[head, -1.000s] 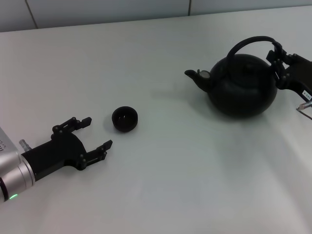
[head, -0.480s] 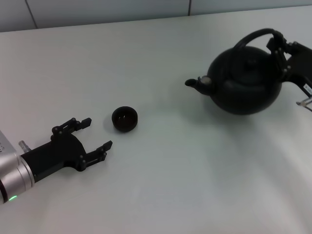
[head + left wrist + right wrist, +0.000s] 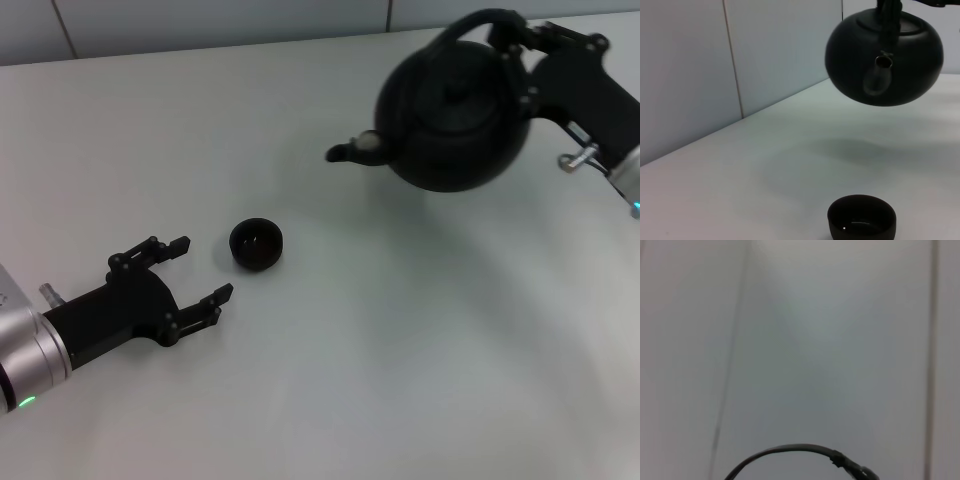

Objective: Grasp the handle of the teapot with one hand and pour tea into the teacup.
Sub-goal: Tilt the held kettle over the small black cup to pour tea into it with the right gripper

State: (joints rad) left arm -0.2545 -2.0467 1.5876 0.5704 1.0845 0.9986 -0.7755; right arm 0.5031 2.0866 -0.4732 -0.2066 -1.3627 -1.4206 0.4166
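Observation:
The round matte black teapot [image 3: 455, 110] hangs in the air above the white table at the back right, its spout [image 3: 352, 151] pointing left. My right gripper [image 3: 518, 45] is shut on the black arched handle [image 3: 468, 25] at its right end. The teapot also shows in the left wrist view [image 3: 885, 55], spout toward the camera, as does the handle's arc in the right wrist view [image 3: 790, 452]. The tiny dark teacup [image 3: 256, 244] stands on the table left of centre, also seen in the left wrist view [image 3: 862, 218]. My left gripper [image 3: 196, 272] is open, resting just left of the teacup, apart from it.
The white table [image 3: 380, 340] carries only the teacup. A pale tiled wall [image 3: 200, 25] runs along the table's far edge.
My right gripper has lifted the teapot off the table and carried it up and to the left, toward the teacup. The left arm and teacup have not moved.

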